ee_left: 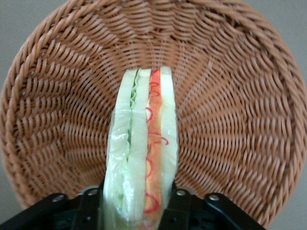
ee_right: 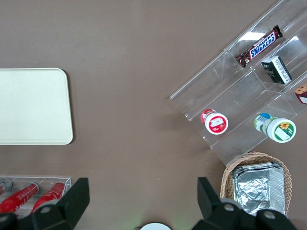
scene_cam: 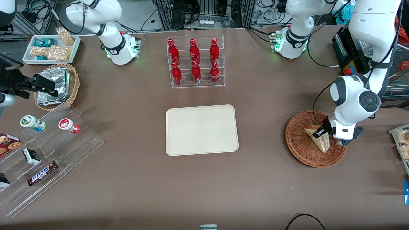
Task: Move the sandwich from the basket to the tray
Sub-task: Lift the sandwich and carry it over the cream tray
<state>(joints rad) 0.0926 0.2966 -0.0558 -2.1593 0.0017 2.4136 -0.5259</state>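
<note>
The sandwich (scene_cam: 319,139) is a clear-wrapped white-bread wedge with green and red-orange layers (ee_left: 144,158). It stands on edge in the round brown wicker basket (scene_cam: 298,147), toward the working arm's end of the table. My gripper (scene_cam: 322,132) reaches down into the basket (ee_left: 240,96) and is shut on the sandwich. One black finger (ee_left: 90,207) presses each bread face of the wedge's thick end. The cream tray (scene_cam: 201,129) lies flat at the table's middle, with nothing on it, well apart from the basket.
A clear rack of red bottles (scene_cam: 195,62) stands farther from the camera than the tray. Toward the parked arm's end are a small basket of foil packets (scene_cam: 56,86), a white snack tray (scene_cam: 51,48) and a clear stepped stand (scene_cam: 48,150). Snack packets (scene_cam: 402,142) sit at the working arm's table edge.
</note>
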